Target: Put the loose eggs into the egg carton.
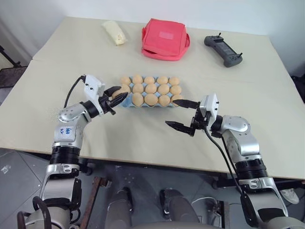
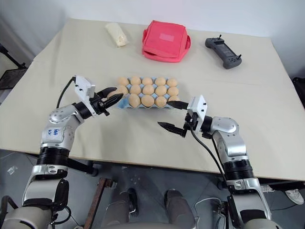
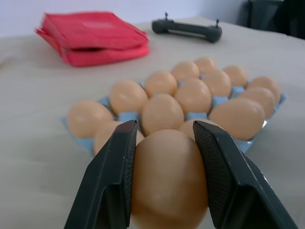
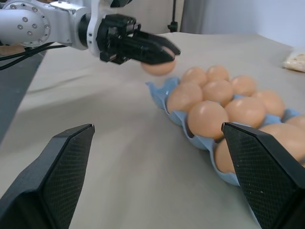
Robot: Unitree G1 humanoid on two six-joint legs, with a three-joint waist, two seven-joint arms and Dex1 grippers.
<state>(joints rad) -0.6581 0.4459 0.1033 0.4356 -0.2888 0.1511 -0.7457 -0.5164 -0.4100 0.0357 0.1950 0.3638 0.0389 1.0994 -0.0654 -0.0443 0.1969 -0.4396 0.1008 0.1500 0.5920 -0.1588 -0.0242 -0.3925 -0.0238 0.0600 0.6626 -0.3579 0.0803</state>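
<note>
I see my left gripper (image 1: 116,98) clamped on one egg (image 3: 167,179), a finger on either side of its shell. In the left wrist view the egg's long axis runs along the fingers, its rounded end, about level with the tips, pointing toward the carton (image 1: 125,103). In the head view this sits left of centre, with the egg hanging just above the carton's near-left corner; I cannot tell whether it touches the tray.

The carton lies in the middle of the frame on the table (image 1: 57,62), its long side running left to right, three rows of five cups. Fourteen eggs (image 1: 150,88) sit in it, some of them tilted. The near-left cup looks open, though the fingers partly hide it.

My right gripper (image 1: 182,114) is right of centre, just off the carton's near-right corner, pointing left across the frame. Its fingers are spread wide with nothing between them; the far finger (image 1: 186,103) reaches close to the carton's corner egg.

Along the top of the frame, well apart from the carton, lie a pale wrapped lump (image 1: 114,32), a red bag (image 1: 165,39) and a black controller (image 1: 223,49).
</note>
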